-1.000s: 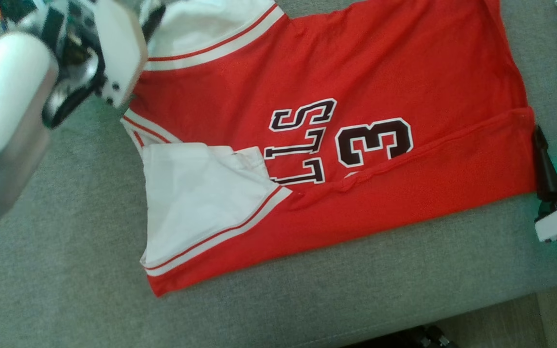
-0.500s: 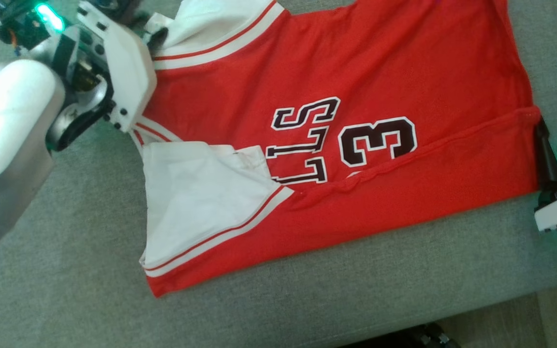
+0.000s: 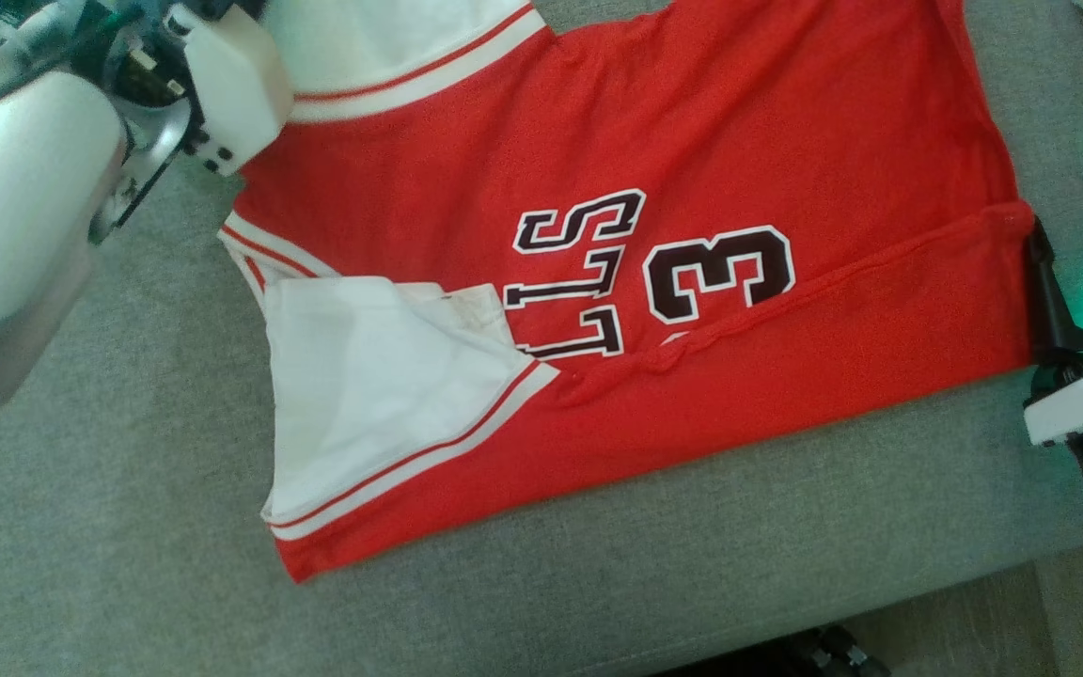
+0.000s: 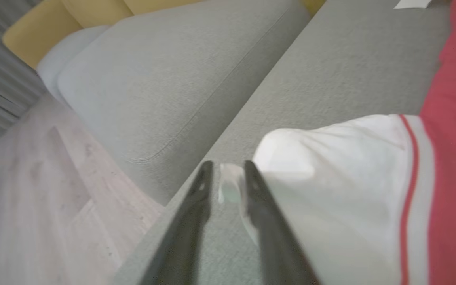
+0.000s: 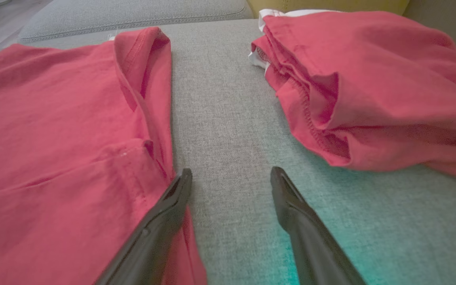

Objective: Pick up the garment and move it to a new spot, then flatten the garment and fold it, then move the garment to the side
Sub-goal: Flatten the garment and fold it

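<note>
jersey [image 3: 692,141]: lies flat on grey sofa seat [image 3: 128,527], near edge folded over | left gripper [image 4: 227,168]: partly open beside white sleeve corner [image 4: 331,158], probably to carry the far fold | right gripper [image 5: 232,172]: spread wide beside the hem [image 5: 160,118], holding nothing, placed to match | room: second red garment [image 5: 370,79] nearby, pale wood floor [image 4: 34,206]

Beside the partly open jaws of the left gripper [image 4: 227,168]: edge of a white sleeve [image 4: 331,158], red jersey [image 4: 455,118] to its right. Grey sofa [image 4: 331,59] beneath, wood floor [image 4: 34,198] past its edge.
</note>
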Controlling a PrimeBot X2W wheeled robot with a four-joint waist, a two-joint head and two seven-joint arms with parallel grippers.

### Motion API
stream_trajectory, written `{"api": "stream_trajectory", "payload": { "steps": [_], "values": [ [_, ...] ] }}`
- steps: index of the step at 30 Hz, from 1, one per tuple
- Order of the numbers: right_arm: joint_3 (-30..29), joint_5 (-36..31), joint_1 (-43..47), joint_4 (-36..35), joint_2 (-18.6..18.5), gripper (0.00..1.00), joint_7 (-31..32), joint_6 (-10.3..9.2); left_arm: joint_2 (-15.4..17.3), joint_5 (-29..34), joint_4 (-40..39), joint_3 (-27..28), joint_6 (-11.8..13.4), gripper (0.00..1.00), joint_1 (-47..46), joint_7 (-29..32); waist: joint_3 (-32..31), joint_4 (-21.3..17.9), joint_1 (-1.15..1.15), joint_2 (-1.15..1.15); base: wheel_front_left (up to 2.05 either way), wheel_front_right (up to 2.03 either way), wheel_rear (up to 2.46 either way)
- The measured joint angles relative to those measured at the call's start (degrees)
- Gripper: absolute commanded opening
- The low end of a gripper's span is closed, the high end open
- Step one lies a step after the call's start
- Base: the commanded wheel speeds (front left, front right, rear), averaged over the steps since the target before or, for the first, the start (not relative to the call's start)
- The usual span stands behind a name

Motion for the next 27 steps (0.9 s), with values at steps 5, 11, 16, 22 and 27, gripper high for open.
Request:
{"api": "stream_trajectory", "payload": {
  "steps": [5, 11, 16, 22, 27],
  "values": [
    [0.0, 0.0, 0.0, -0.1, 0.2, 1.00, 0.0, 0.00, -0.3, 2.9, 3.5, -0.2, 3.1, 1.00, -1.9, -0.8, 0.3, -0.1, 0.00, 0.00, 0.00, 0.00, 0.00],
    [0.0, 0.0, -0.1, -0.6, 0.3, 1.00, 0.0, 0.00, -1.8, 1.5, 6.7, -0.2, 1.7, 1.00, -3.7, 3.4, 1.2, -0.4, 0.00, 0.00, 0.00, 0.00, 0.00],
    [0.3, 0.0, -0.3, -0.7, 0.6, 1.00, -0.3, 0.00, -2.3, -2.3, 10.1, -1.1, -2.9, 1.00, -3.8, 10.8, 1.7, -1.3, 0.00, 0.00, 0.00, 0.00, 0.00],
    [0.4, -0.1, -0.7, -0.6, 1.2, 1.00, -0.3, 0.00, -1.6, -7.5, 9.6, -1.4, -4.4, 0.43, -3.8, 17.2, 1.9, -2.2, 0.00, 0.00, 0.00, 0.00, 0.00],
    [-0.4, -0.5, -0.7, -0.9, 1.3, 1.00, -0.3, 0.00, -0.9, -9.5, 6.6, -1.4, -5.2, 0.00, -3.6, 19.0, 2.4, -2.3, 0.00, 0.00, 0.00, 0.00, 0.00]
  ]
}}
